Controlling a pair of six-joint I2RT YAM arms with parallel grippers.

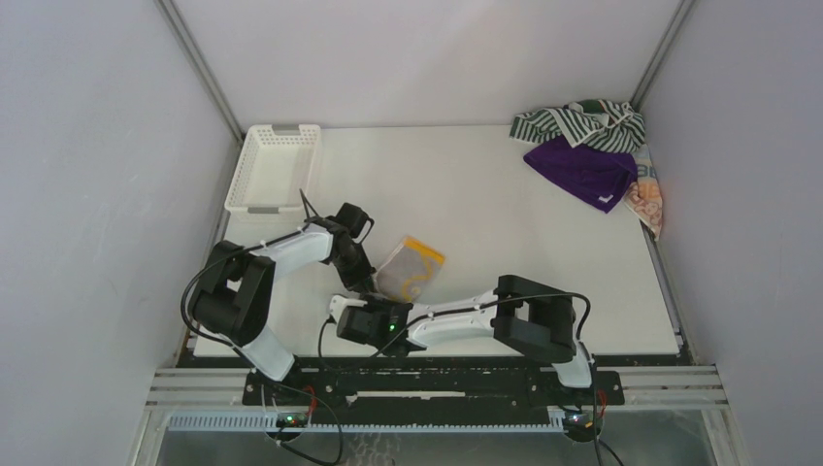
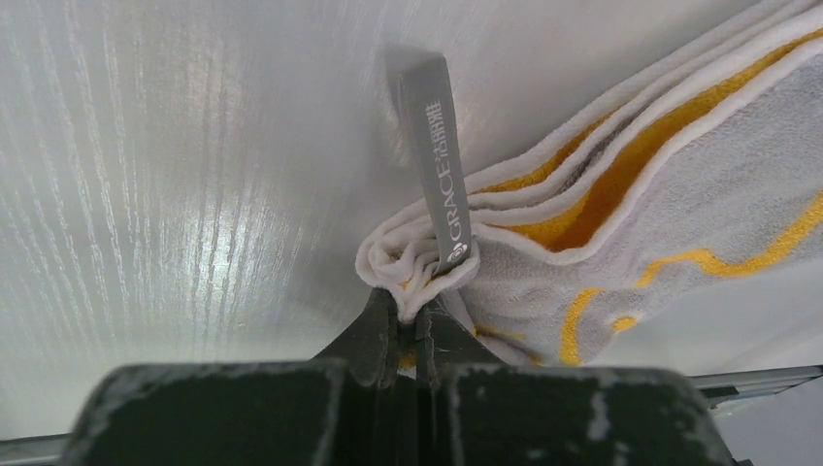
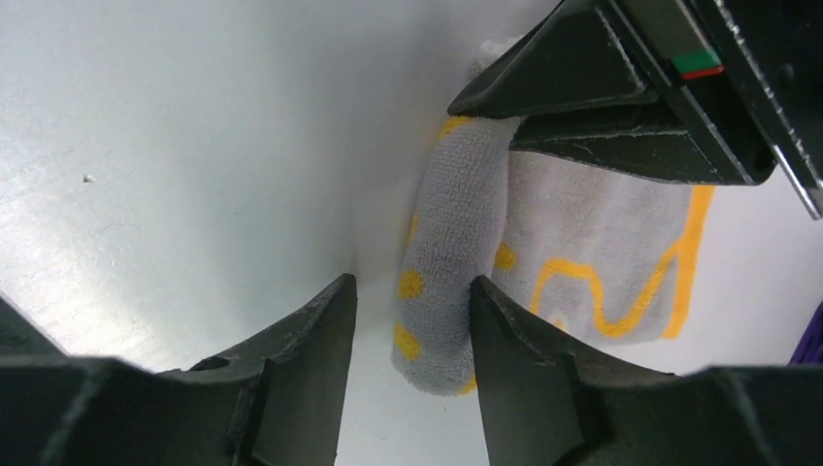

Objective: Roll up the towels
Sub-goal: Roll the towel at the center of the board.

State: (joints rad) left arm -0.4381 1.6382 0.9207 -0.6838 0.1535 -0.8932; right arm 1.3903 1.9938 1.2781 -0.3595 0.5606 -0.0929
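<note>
The yellow-and-white towel (image 1: 412, 269) lies partly rolled near the table's front centre. My left gripper (image 2: 415, 313) is shut on the bunched corner of this towel (image 2: 621, 262), right beside its grey label loop (image 2: 437, 146). In the right wrist view the rolled edge (image 3: 451, 252) stands between the fingers of my right gripper (image 3: 412, 303), which is open. The roll touches the right finger, and a gap shows at the left one. The left gripper's fingers (image 3: 573, 68) pinch the roll's far end. Both grippers meet at the towel's near-left edge (image 1: 374, 289).
A green-and-white striped towel (image 1: 580, 124), a purple towel (image 1: 582, 170) and an orange patterned towel (image 1: 648, 199) are heaped at the far right corner. The white lattice basket (image 1: 275, 167) stands at the far left. Walls close in three sides.
</note>
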